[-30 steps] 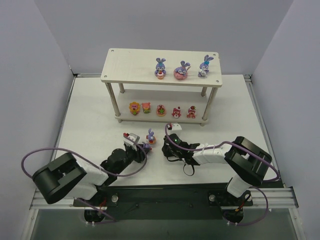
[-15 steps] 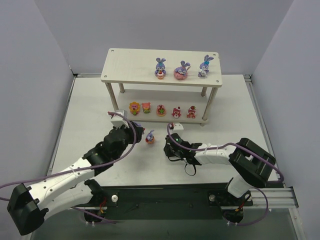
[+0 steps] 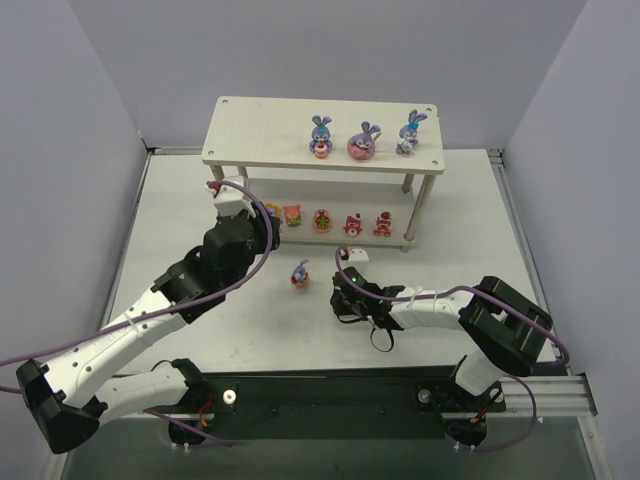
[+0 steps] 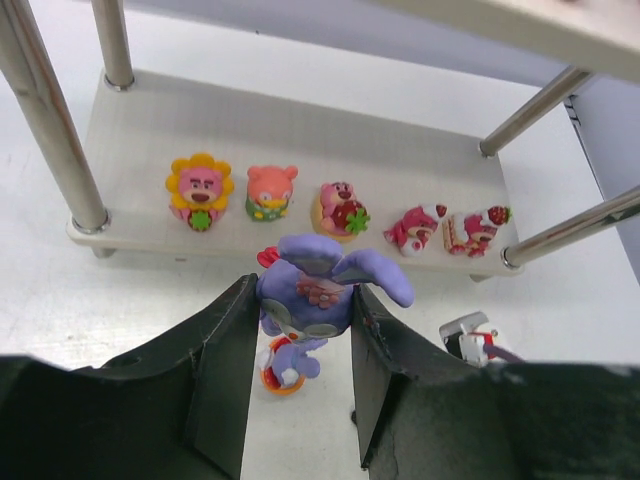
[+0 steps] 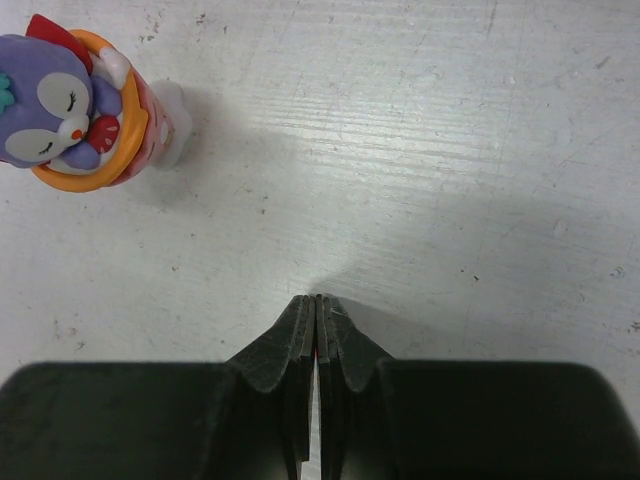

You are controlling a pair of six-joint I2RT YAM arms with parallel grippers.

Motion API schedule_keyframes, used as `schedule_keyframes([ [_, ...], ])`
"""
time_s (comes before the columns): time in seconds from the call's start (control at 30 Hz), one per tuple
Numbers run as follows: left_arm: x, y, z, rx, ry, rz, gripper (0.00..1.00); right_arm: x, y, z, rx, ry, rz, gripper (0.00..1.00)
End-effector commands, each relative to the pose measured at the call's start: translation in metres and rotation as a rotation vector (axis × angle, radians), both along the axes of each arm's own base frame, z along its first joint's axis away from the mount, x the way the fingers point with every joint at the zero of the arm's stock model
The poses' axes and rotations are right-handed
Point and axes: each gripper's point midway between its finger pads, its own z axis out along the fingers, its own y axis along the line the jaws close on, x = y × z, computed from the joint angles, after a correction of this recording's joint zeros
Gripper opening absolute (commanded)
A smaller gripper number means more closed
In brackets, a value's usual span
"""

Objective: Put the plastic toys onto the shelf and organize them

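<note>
My left gripper (image 4: 302,310) is shut on a purple-blue bunny (image 4: 325,268) and holds it in the air before the shelf (image 3: 260,130), whose lower tier (image 4: 140,110) is near; in the top view the gripper (image 3: 262,232) hides this bunny. A second bunny in an orange ring (image 3: 300,275) stands on the table, also in the left wrist view (image 4: 283,367) and the right wrist view (image 5: 70,110). My right gripper (image 3: 338,292) is shut and empty (image 5: 317,300), low over the table just right of it. Three bunnies (image 3: 362,143) stand on the top tier, right half. Several red, pink and yellow toys (image 4: 340,207) line the lower tier.
The shelf's metal legs (image 4: 45,120) stand at its corners. The left half of the top tier (image 3: 255,140) holds no toys. Grey walls (image 3: 70,150) close in the white table (image 3: 180,210) on three sides. The left arm's purple cable (image 3: 250,205) loops near the shelf's front left leg.
My left arm has lifted the bunny off the table and swung up and back-left toward the shelf's left front. The right gripper has stayed almost still.
</note>
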Motion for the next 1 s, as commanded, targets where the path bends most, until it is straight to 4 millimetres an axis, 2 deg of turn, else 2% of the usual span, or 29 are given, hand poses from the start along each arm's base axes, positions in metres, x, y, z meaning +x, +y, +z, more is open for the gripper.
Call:
schedule_keyframes([
  [0.0,0.014,0.002,0.049,0.02,-0.084,0.048,0.0,0.01,0.0,0.01,-0.004,-0.018,-0.035,0.03],
  [0.2,0.024,-0.003,0.094,-0.02,-0.193,0.057,0.0,0.01,-0.001,0.003,-0.023,0.003,-0.037,0.03],
  [0.27,0.026,-0.002,0.102,-0.018,-0.209,0.065,0.0,0.011,0.0,0.003,-0.023,0.003,-0.039,0.03],
  [0.5,0.03,-0.007,0.146,-0.078,-0.308,0.061,0.0,0.01,0.0,0.0,-0.024,0.012,-0.038,0.02],
  [0.73,0.045,-0.015,0.173,-0.061,-0.369,0.086,0.0,0.009,-0.001,0.002,-0.018,0.008,-0.038,0.02],
  [0.97,0.071,-0.027,0.167,-0.031,-0.342,0.111,0.0,0.008,-0.003,0.0,-0.023,0.01,-0.041,0.03],
])
